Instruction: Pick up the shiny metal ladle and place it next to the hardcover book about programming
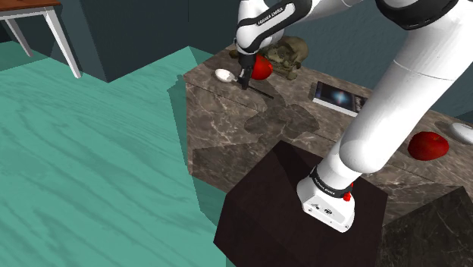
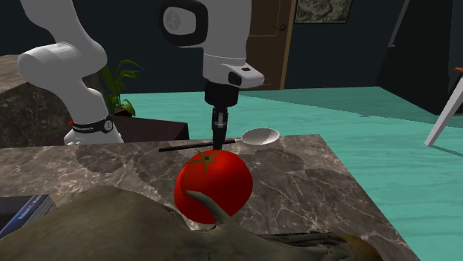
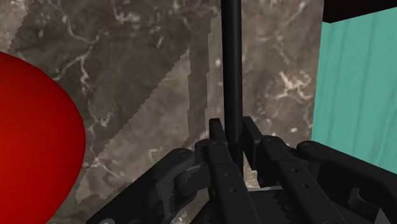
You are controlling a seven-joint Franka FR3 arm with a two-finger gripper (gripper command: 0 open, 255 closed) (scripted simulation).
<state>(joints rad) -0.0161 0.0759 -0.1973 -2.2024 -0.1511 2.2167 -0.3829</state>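
Note:
The ladle has a pale shiny bowl and a thin dark handle. It lies low over the marble counter, near the corner by the teal floor. My gripper points straight down and is shut on the handle, near the bowl. In the wrist view the two fingers clasp the rod between them. The book has a dark cover and lies flat farther along the counter, toward the shoulder view's right.
A red tomato sits right beside the gripper. A brown lumpy object lies behind it. A second tomato and a white object rest at the shoulder view's right. The stand is below.

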